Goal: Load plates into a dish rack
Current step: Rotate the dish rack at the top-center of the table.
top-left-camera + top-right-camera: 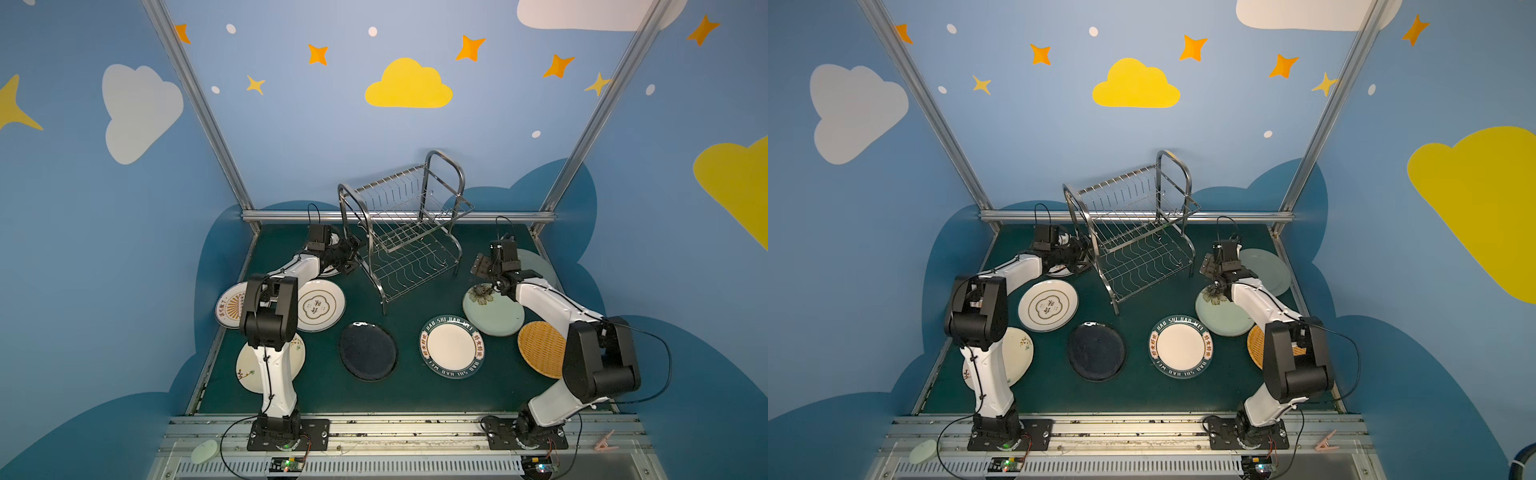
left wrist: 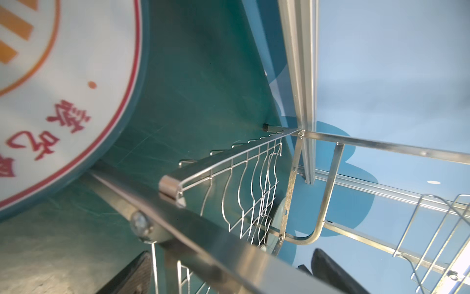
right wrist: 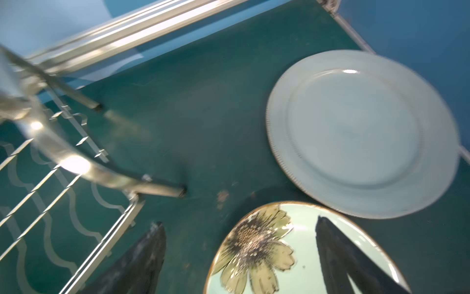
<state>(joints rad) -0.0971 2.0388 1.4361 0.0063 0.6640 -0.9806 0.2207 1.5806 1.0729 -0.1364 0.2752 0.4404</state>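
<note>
No plate is loaded yet. At far left the sunburst plate [image 1: 227, 308], a sprigged white plate [image 1: 247, 368] and the gold-ringed plate [image 1: 322, 305] lie flat on the green mat [image 1: 415, 395]. My left gripper [image 1: 352, 258] stands with its jaws wide apart astride an end-frame tube of the dish rack [image 1: 405, 232], clamped on nothing. The rack's two shelves are bare and it sits askew to the back rail. In front of it lie the black plate [image 1: 368, 351] and the green-lettered plate [image 1: 452, 346]. My right gripper [image 1: 487, 275], also spread and empty, hovers over the rim of the flowered pale green plate [image 1: 494, 316], with one finger [image 3: 340, 257] above it and the other above the mat. The orange woven-look plate [image 1: 540, 349] and a plain pale plate [image 3: 361, 132] lie further right. I judge this the opening step: steady the rack, then bring the right jaws down over that rim, which lies flat and will be hard to get under.
</note>
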